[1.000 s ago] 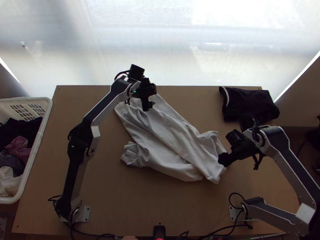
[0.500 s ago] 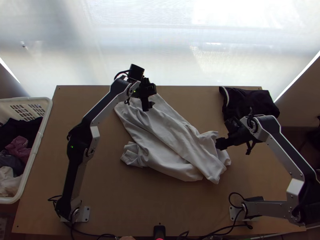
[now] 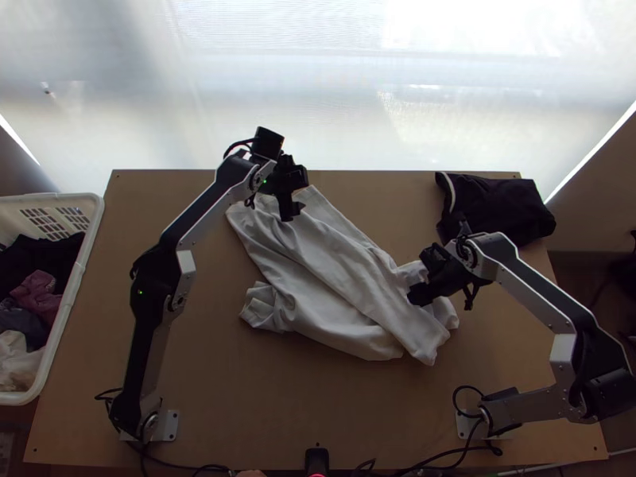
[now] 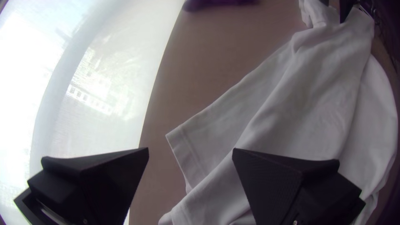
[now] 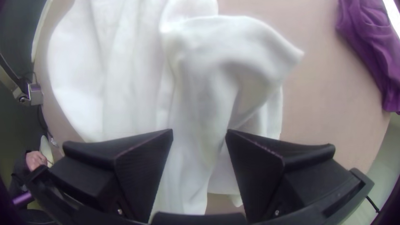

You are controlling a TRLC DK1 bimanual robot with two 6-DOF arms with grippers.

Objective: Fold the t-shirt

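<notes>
The white t-shirt lies loosely bunched on a slant across the middle of the table. Over its far left end, in the top view, is my left gripper; my right gripper is above its right end. In the left wrist view, my left gripper stands open beside a hemmed edge of the t-shirt. My right gripper is open over a raised fold of the t-shirt in the right wrist view, with cloth showing between its fingers.
A dark garment lies at the table's far right corner. Left of the table stands a white basket of clothes. Bare wood of the table shows in front of the t-shirt. A person's hand shows at the table's near edge.
My right gripper has moved left and a little up the picture, from the t-shirt's right edge to over the cloth. The left arm has shifted only slightly left. The t-shirt's right edge now shows more.
</notes>
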